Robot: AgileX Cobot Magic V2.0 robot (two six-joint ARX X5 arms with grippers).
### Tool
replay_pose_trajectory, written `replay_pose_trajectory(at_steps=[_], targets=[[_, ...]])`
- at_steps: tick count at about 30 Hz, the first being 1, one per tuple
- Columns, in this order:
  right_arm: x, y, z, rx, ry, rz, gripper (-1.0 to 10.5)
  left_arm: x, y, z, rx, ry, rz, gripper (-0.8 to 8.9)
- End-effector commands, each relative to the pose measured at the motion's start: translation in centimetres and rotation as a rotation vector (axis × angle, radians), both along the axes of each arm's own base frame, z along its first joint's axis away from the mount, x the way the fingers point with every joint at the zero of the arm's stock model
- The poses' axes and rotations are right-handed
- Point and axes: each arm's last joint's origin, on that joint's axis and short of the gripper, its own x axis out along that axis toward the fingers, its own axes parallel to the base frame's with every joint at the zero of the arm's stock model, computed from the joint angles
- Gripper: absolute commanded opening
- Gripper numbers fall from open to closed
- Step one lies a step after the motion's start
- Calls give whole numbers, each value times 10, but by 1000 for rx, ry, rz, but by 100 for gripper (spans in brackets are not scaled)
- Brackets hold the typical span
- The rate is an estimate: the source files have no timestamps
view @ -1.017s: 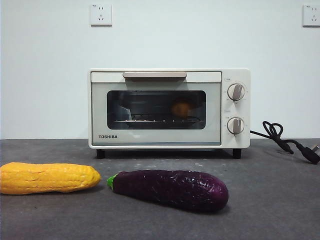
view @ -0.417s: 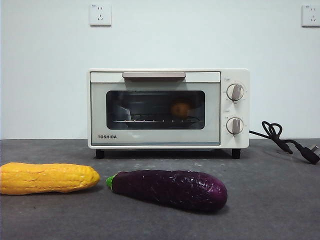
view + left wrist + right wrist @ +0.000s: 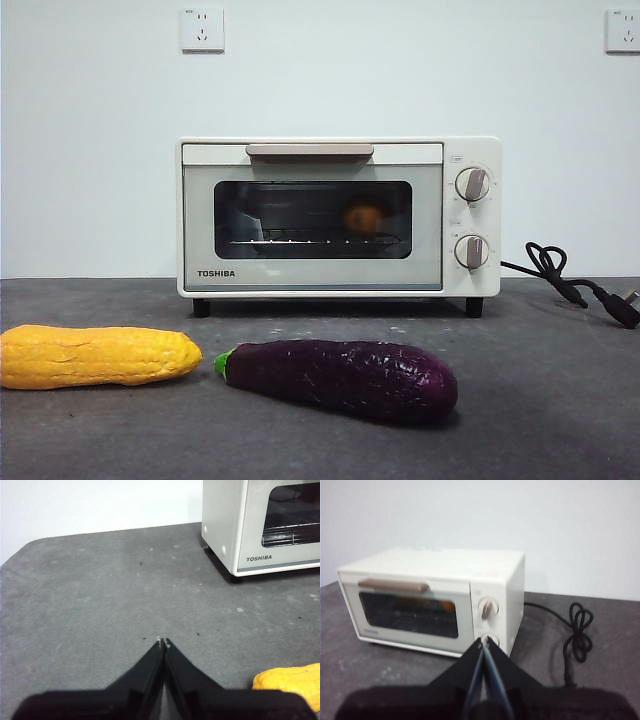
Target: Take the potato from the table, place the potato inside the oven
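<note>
The cream-white oven (image 3: 338, 218) stands at the back of the dark grey table (image 3: 540, 400) with its door closed. Behind the glass, the orange-brown potato (image 3: 363, 218) rests on the wire rack, right of centre. The right wrist view shows the oven (image 3: 435, 600) from the front right, with an orange shape (image 3: 448, 605) behind the window. My right gripper (image 3: 484, 642) is shut and empty, held back from the oven's knobs. My left gripper (image 3: 163, 642) is shut and empty over bare table (image 3: 90, 605), off the oven's left corner (image 3: 260, 525). Neither arm appears in the front view.
A yellow corn cob (image 3: 97, 356) lies at the front left, its end also visible (image 3: 290, 682) in the left wrist view. A purple eggplant (image 3: 340, 378) lies in front of the oven. The black cord (image 3: 570, 280) (image 3: 577, 630) curls on the table right of the oven.
</note>
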Motion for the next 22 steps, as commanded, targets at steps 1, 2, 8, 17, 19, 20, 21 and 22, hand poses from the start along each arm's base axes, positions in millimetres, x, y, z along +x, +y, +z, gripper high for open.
replay_pose_trajectory(at_steps=[1, 2, 8, 17, 19, 20, 21, 22], targets=[[2, 0, -34, 1, 20, -5, 1, 0, 0, -4, -10, 14, 6, -4], [2, 0, -44, 2, 30, -5, 1, 0, 0, -4, -10, 14, 7, -4], [2, 0, -82, 28, 75, -7, 1, 0, 0, -4, -10, 14, 6, -4], [3, 0, -111, 55, 154, -8, 1, 0, 0, -4, -10, 14, 6, -4], [3, 0, -111, 55, 152, -6, 1, 0, 0, -4, -10, 14, 6, -4], [3, 0, -111, 54, 152, -7, 1, 0, 0, -4, -10, 14, 6, -4], [3, 0, -111, 55, 152, -8, 1, 0, 0, -4, -10, 14, 6, -4], [3, 0, -111, 56, 152, -7, 1, 0, 0, -4, -10, 14, 6, -4]])
